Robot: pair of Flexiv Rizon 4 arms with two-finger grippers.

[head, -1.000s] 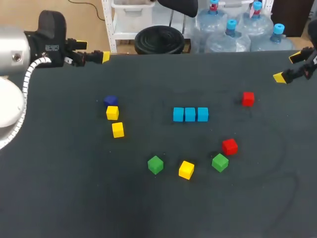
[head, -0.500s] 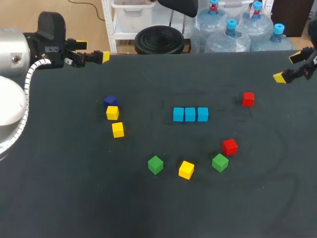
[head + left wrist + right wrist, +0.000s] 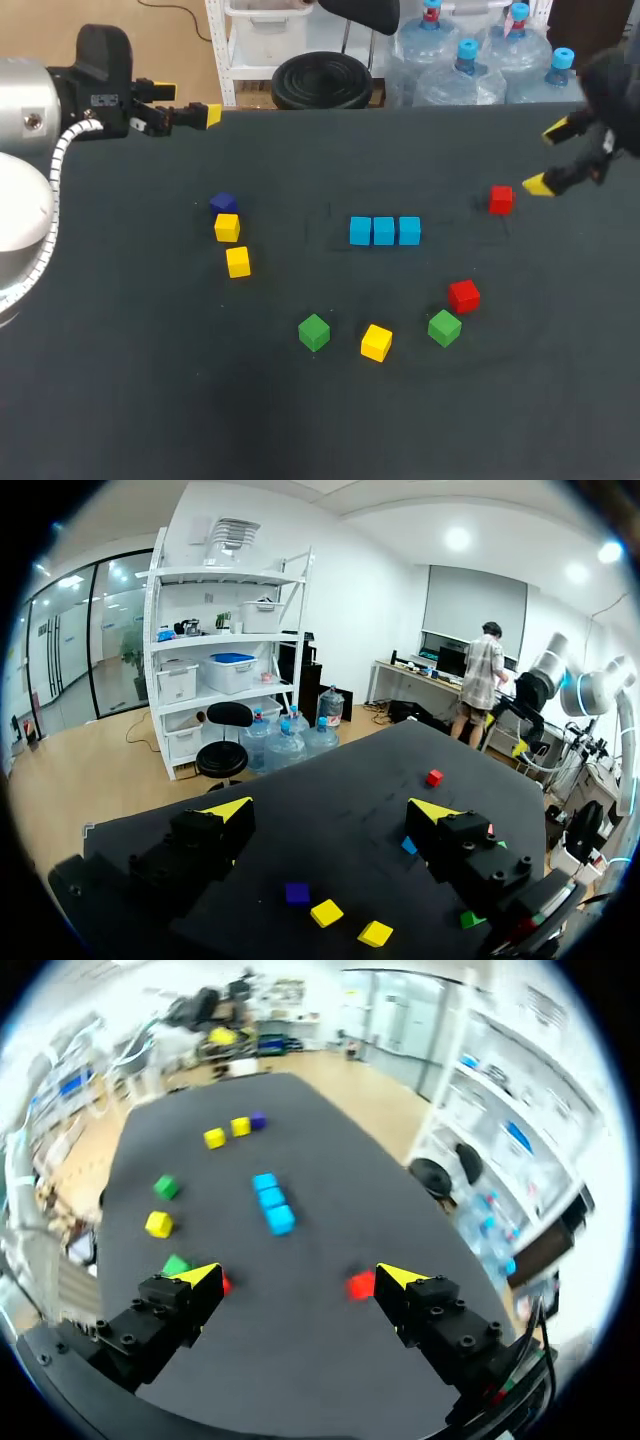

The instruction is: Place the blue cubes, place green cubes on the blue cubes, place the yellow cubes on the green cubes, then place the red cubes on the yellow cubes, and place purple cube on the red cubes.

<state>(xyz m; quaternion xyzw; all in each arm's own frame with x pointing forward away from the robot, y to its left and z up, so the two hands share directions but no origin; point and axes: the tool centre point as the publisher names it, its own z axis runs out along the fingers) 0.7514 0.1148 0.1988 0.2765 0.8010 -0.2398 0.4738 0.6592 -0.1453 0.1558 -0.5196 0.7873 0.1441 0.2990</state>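
Three blue cubes (image 3: 384, 231) lie touching in a row mid-table. Green cubes sit at front left (image 3: 314, 332) and front right (image 3: 444, 327). One yellow cube (image 3: 376, 342) lies between them, and two more (image 3: 227, 227) (image 3: 238, 262) lie left, by the purple cube (image 3: 223, 203). Red cubes: one at the far right (image 3: 501, 199), one nearer (image 3: 463, 295). My right gripper (image 3: 546, 158) hangs open just right of the far red cube (image 3: 361, 1285), which lies ahead of its fingers (image 3: 300, 1275). My left gripper (image 3: 190, 103) is open and empty over the far left edge (image 3: 330, 810).
The dark table (image 3: 150, 380) has bare room along the front and at both sides. The far edge runs just behind my left gripper. In the left wrist view the purple cube (image 3: 296, 893) and two yellow cubes (image 3: 326, 913) lie below the fingers.
My right gripper has come in from the table's right edge, leftward and nearer, toward the far red cube. The left arm and all cubes have stayed put.
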